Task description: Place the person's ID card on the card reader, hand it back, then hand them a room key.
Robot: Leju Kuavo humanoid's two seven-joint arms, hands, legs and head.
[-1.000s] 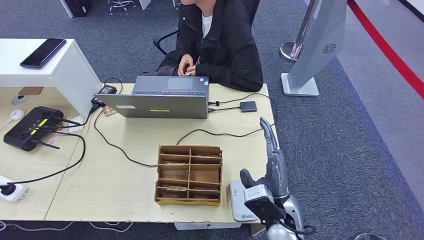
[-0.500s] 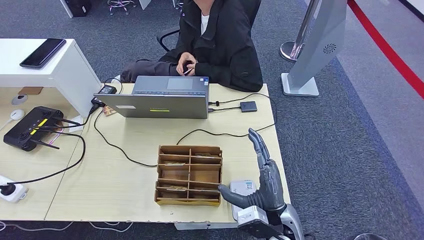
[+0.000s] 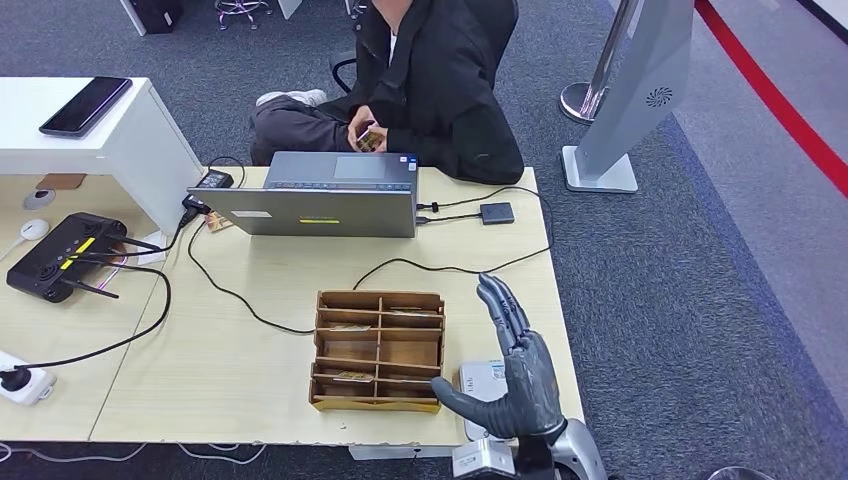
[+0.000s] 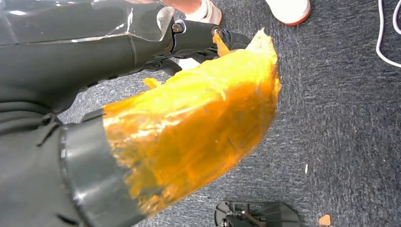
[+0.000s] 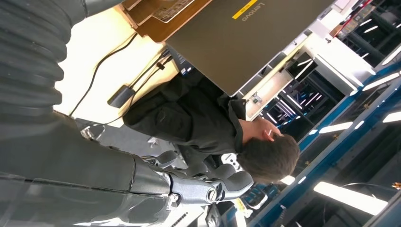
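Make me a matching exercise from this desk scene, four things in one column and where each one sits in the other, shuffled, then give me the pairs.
Things:
1. black smartphone
2. brown wooden divided organiser box
3. grey open laptop
4. right robot hand

Places:
A. at the desk's far edge, in front of the seated person
B. on the raised white shelf at the left
C. over the white card reader at the desk's near right corner
D. in the middle of the near desk, left of the card reader

Pairs: 1-B, 2-D, 3-A, 4-C
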